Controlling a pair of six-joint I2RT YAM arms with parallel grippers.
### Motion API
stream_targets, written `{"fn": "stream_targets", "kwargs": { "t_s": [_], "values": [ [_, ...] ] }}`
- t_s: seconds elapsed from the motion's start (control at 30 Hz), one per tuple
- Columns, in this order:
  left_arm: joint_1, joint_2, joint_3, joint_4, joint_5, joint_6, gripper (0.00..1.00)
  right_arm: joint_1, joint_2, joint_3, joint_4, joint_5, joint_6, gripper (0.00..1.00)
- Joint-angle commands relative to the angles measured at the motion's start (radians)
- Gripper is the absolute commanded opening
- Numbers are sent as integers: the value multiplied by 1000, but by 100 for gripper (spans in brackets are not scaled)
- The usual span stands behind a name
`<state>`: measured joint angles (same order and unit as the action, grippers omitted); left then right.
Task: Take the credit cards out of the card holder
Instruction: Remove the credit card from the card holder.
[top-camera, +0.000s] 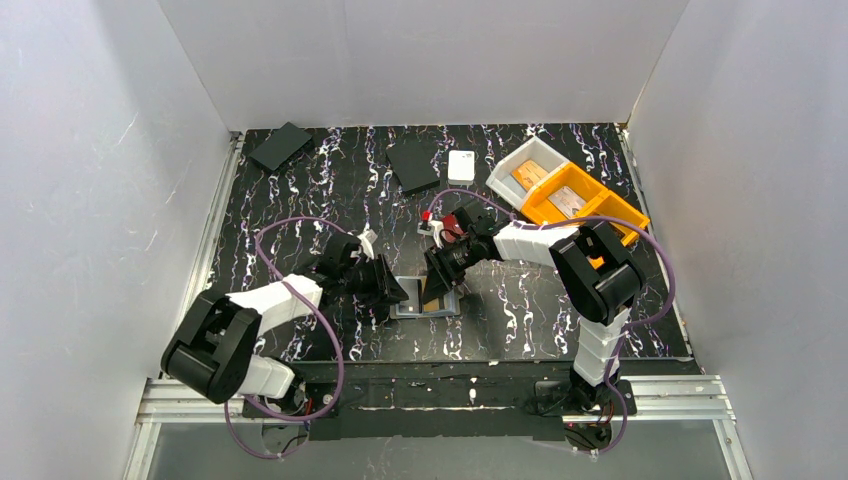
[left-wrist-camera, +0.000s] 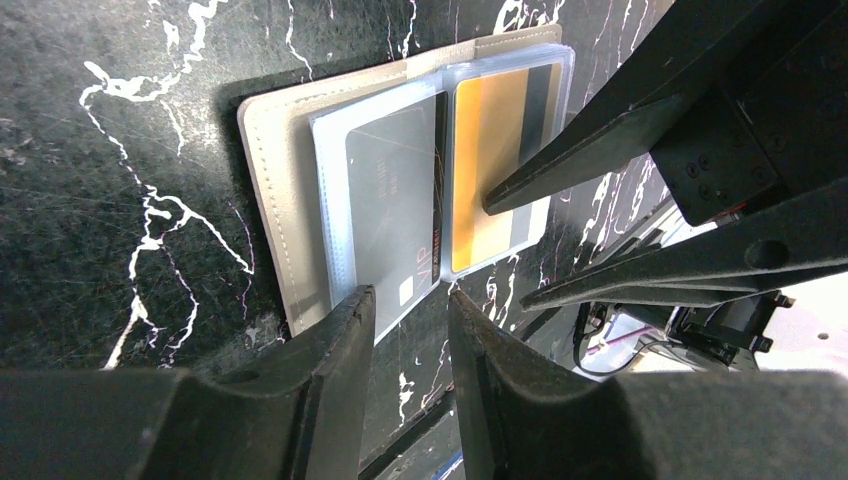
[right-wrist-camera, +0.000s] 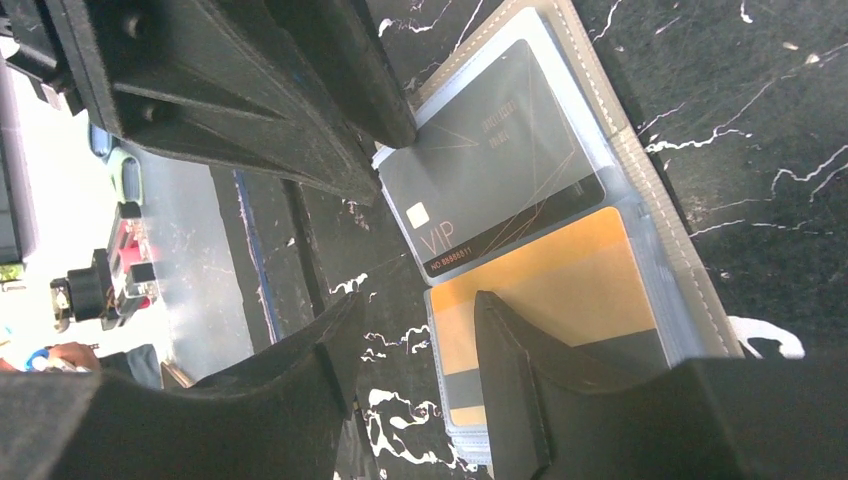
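The grey card holder (top-camera: 412, 308) lies open and flat on the table between both grippers. In the left wrist view its cover (left-wrist-camera: 270, 190) carries clear sleeves holding a dark grey "VIP" card (left-wrist-camera: 390, 190) and an orange card (left-wrist-camera: 495, 150) with a black stripe. My left gripper (left-wrist-camera: 408, 297) is open at the near edge, one tip on the sleeve corner of the VIP card (right-wrist-camera: 490, 170). My right gripper (right-wrist-camera: 420, 300) is open, with one finger pressing on the orange card (right-wrist-camera: 560, 290) and the other on the table beside the holder's edge.
An orange bin (top-camera: 590, 200) and a pale bin (top-camera: 522, 165) with cards in them stand at the back right. A small white block (top-camera: 461, 165) and two flat black squares (top-camera: 281, 146) (top-camera: 413, 163) lie at the back. White walls enclose the table.
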<state>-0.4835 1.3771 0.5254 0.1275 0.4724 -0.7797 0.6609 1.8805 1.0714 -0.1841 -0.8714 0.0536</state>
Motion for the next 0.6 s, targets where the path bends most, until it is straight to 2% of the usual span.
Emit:
{"fn": "stream_targets", "kwargs": {
  "t_s": [0.0,0.33,0.57],
  "values": [
    [4,23,28,20,34,-4,32,-5,-23,11,-66,14,-83,55],
    [5,-2,14,24,-15,-17,35,-5,-26,6,-62,17,-81,55],
    [5,-52,38,-109,-107,55,37,-5,-12,7,-58,28,-74,55]
  ]
}}
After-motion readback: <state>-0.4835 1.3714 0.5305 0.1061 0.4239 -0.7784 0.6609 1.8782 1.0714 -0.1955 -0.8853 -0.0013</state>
